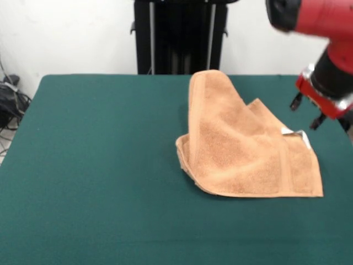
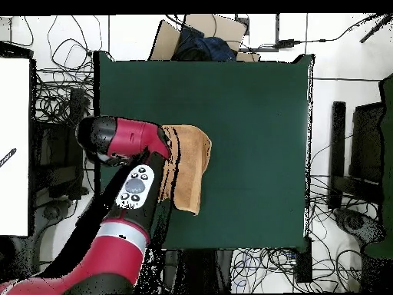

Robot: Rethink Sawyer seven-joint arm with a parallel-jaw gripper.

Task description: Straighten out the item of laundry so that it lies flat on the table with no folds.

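Observation:
The peach-orange towel (image 1: 242,146) lies crumpled on the right half of the green table (image 1: 83,165). Its far part is folded over into a rounded hump, and layers overlap at its left edge. A woven band runs near its right side, and a small white tag (image 1: 295,134) shows at its right corner. My gripper (image 1: 306,112) hangs just right of the towel, a little above the table. Its two dark fingers (image 1: 296,102) stand apart and hold nothing. In the overhead view my red arm covers the towel's (image 2: 193,165) left part and hides the gripper.
The robot's black pedestal (image 1: 179,36) stands behind the table's far edge. Cables and dark gear (image 1: 10,102) lie on the floor at the left. In the overhead view a box and a dark bundle (image 2: 201,42) sit beyond the table (image 2: 253,138).

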